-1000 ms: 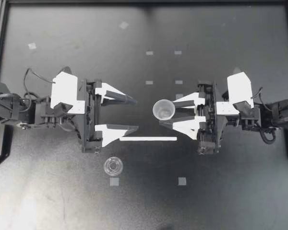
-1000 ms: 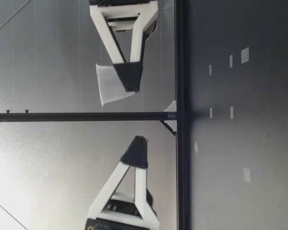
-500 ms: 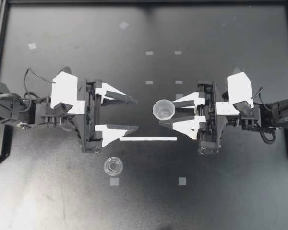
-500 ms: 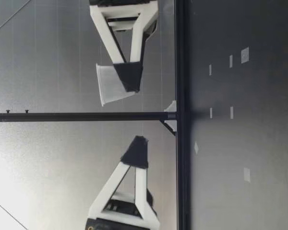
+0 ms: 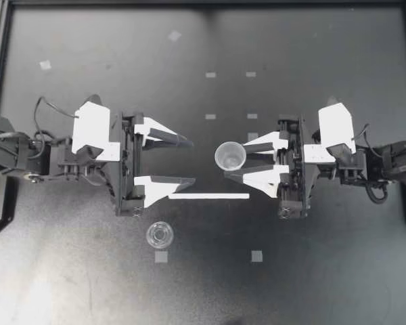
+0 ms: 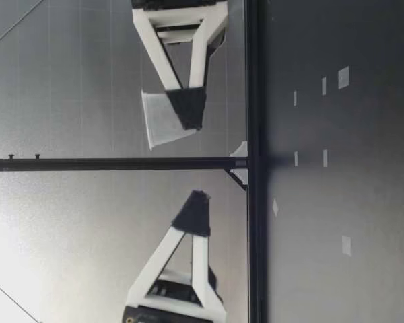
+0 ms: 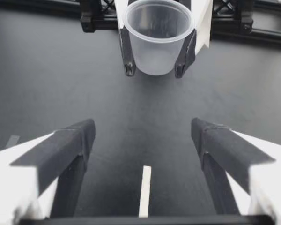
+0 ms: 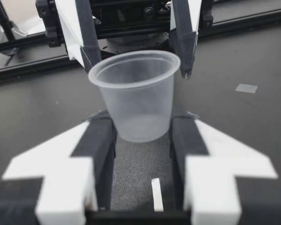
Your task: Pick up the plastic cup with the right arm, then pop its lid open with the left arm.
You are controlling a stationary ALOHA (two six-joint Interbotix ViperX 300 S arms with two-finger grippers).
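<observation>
1. Gripping is complete as far as can be judged: the translucent cup [image 5: 230,155] is pinched from two sides by the narrowly set fingers of the right gripper [image 5: 235,161]. It is held nearly upright, mouth up, and lifted clear of the table [image 5: 311,271].
2. The left gripper [image 5: 193,161] is spread wide and holds nothing. The cup is faced across a short gap and is not touched.
3. A small clear cup [image 5: 160,234] stands untouched on the table, near a white strip [image 5: 210,196].
4. Open room is judged ample. The black frame rail [image 5: 3,54] lies well apart from both grippers, and the tightest clearance is between the opposed fingertips.
</observation>
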